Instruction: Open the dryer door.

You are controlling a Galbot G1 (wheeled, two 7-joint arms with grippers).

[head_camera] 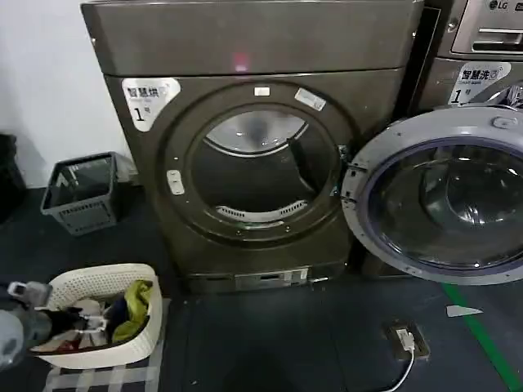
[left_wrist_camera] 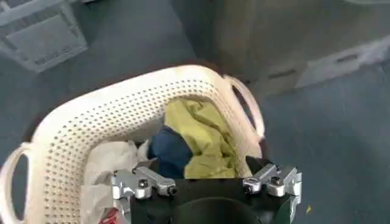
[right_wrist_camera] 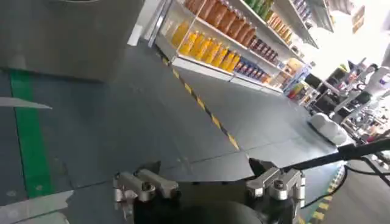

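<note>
1. Fingers first: on my left gripper [left_wrist_camera: 207, 182] the two tips stand well apart with nothing between them, hanging just above the white laundry basket [left_wrist_camera: 73, 128] at my lower left. Yellow cloth [left_wrist_camera: 198, 137] and a dark blue piece [left_wrist_camera: 170, 152] lie inside it; I judge that arm waits here, ready for laundry work, and is not engaged with the door.

2. My right gripper [right_wrist_camera: 210, 182] is likewise spread wide and empty, facing the dark floor [right_wrist_camera: 134, 128] with its green tape stripe [right_wrist_camera: 27, 128] and, far off, store shelves of bottles [right_wrist_camera: 231, 42]. It touches nothing, which suits a hand with no pull in progress.

3. On the floor just ahead sits a small floor socket with a white plug [head_camera: 406, 339], near the green line; a cable there could snag a moving arm, I think.

4. Beyond it stands the dryer [head_camera: 245, 49], bronze-grey, sticker marked "1", its round drum opening bare and showing the steel drum [head_camera: 261, 175].

5. The dryer door [head_camera: 441, 200] is swung fully out to my right on its hinge, grey inner face and domed glass turned toward me. By that, the opening looks done.

6. A grey bin [head_camera: 82, 194] stands by the wall at far left, and the LG machine [head_camera: 482, 49] at far right.
</note>
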